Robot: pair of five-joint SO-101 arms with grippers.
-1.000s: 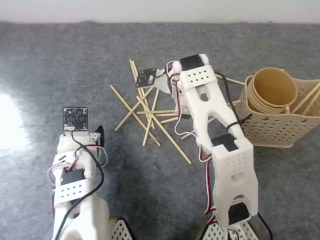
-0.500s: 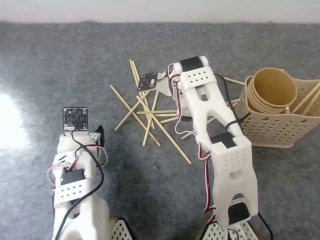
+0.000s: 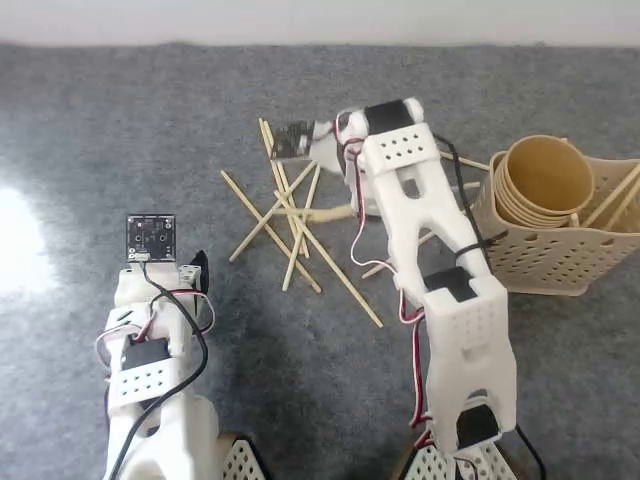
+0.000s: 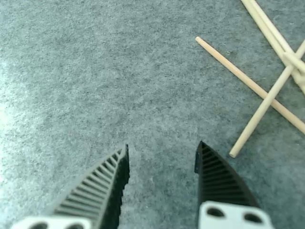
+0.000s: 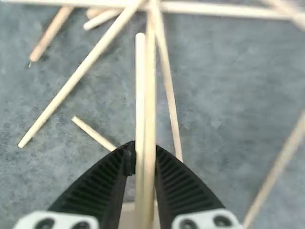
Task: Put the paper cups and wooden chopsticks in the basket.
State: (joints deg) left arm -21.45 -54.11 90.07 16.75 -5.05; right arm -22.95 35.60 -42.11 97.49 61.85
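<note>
On the grey carpet-covered table [image 3: 120, 120], the right arm [image 3: 440, 260] reaches out over the scattered sticks. The left arm [image 3: 155, 350] stands folded back near the table's near edge, unchanged over the last second.

The beige perforated plastic basket [image 3: 560, 262] sits beside the right arm on its outer side. It already holds the stack of tan paper cups [image 3: 545, 180] and a few sticks leaning at its far end.

The loose wooden chopsticks [image 3: 262, 222] lie crossed in a heap between the two arms, some reaching right up to the basket.

Change: the right wrist has shifted and turned away from the arm bases. A pale stick in the heap now shows thicker and apparently raised off the pile. The right pincer [image 5: 142, 155] is clamped narrowly on a pair of wooden chopsticks [image 5: 144, 95], which run straight out between its jaws.

Assessment: the grasp appears secured, so carrying to the basket is the likely next step. Many sticks remain.

The left pincer [image 4: 162, 149] hangs partly open over bare carpet, holding nothing.
</note>
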